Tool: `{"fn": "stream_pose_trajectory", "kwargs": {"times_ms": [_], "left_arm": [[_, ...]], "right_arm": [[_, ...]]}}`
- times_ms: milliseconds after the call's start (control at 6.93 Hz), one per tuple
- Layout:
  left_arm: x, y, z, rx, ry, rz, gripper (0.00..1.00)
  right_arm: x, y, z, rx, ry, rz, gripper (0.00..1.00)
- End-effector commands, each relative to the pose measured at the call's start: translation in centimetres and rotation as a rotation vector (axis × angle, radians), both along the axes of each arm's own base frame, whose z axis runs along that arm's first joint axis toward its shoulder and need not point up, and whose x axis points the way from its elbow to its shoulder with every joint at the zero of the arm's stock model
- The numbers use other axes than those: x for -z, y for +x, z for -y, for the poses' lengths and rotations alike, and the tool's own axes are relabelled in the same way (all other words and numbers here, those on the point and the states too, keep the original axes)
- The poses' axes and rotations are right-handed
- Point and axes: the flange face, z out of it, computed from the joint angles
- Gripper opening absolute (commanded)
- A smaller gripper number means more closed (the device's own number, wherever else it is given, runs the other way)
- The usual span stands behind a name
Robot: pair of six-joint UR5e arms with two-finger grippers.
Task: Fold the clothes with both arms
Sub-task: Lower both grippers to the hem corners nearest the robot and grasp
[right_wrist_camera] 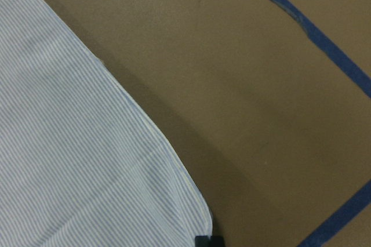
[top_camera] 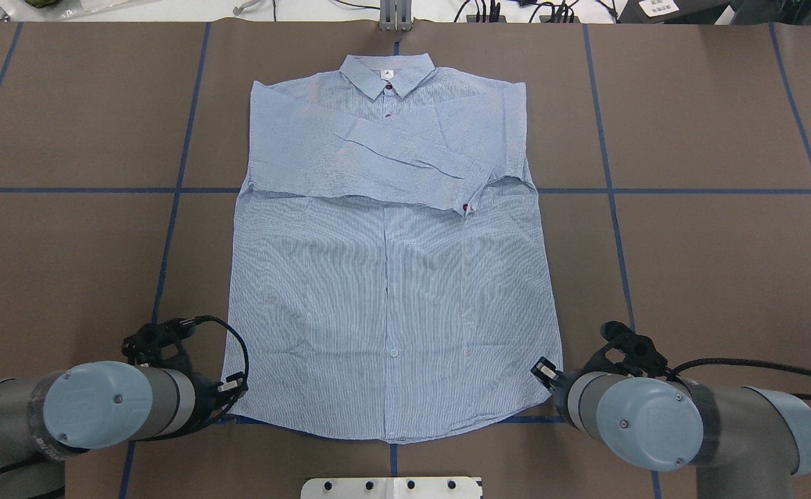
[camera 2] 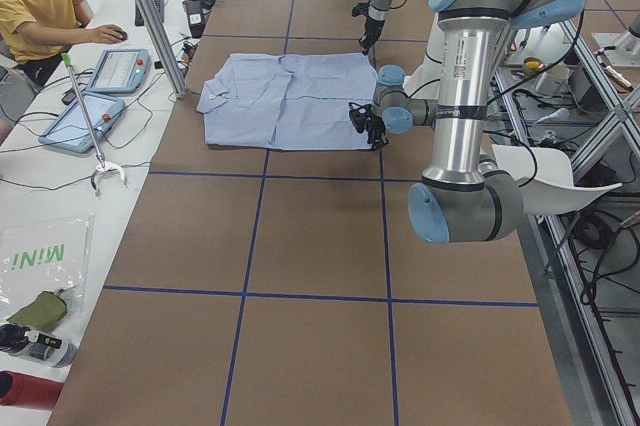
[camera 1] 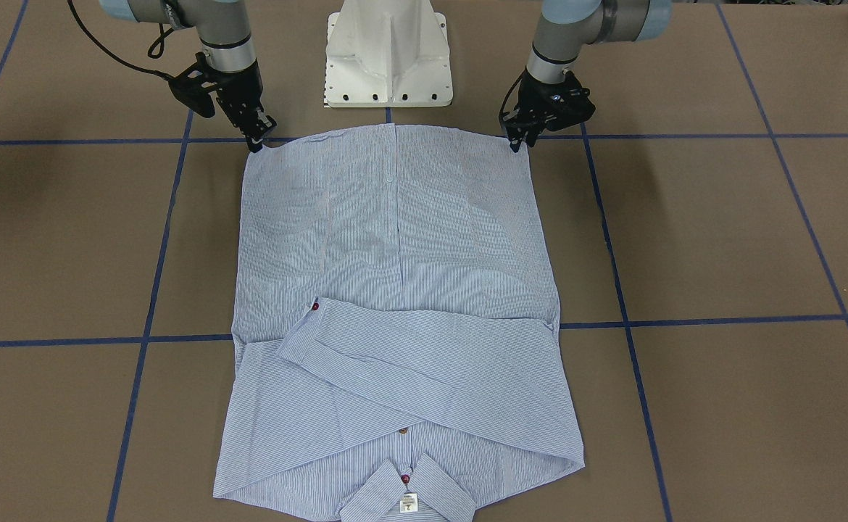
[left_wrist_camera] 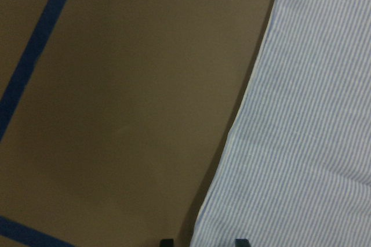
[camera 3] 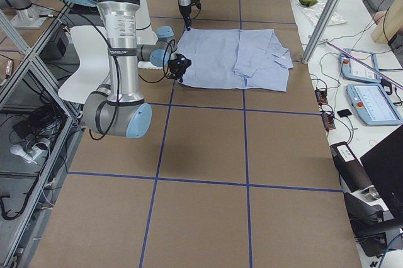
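The light blue striped shirt (top_camera: 391,277) lies flat, front up, on the brown table, collar (top_camera: 387,73) at the far side and both sleeves folded across the chest. My left gripper (camera 1: 514,145) is at the near hem corner. In the left wrist view its fingertips (left_wrist_camera: 165,241) stand apart with the hem edge (left_wrist_camera: 232,142) between them. My right gripper (camera 1: 257,143) is at the other hem corner. In the right wrist view (right_wrist_camera: 208,241) it is shut at the corner tip of the shirt (right_wrist_camera: 75,160). Both corners lie low on the table.
The white pedestal base (camera 1: 388,58) stands just behind the hem between the arms. Blue tape lines (camera 1: 685,320) grid the table. An operator (camera 2: 40,6) sits at a side bench with tablets (camera 2: 118,71) beyond the shirt's collar end.
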Motion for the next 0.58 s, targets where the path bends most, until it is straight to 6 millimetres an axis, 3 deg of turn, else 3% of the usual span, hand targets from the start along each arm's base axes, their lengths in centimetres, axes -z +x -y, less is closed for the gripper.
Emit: {"fn": "stream_pose_trajectory", "kwargs": {"times_ms": [0,289,433], "left_arm": [[0.2,-0.1,0.0,-0.001,-0.002,-0.003,0.0],[0.5,-2.0,-0.4,-0.001,-0.004,-0.011,0.0],[1.2,-4.8,-1.1,-0.003,-0.003,-0.025,0.0]], "right_arm": [[0.1,0.0,0.0,0.0,0.0,0.002,0.0],[1.2,0.6,-0.1,-0.001,0.003,0.025,0.0],[1.3,0.6,-0.6,0.009,0.001,0.019,0.0]]}}
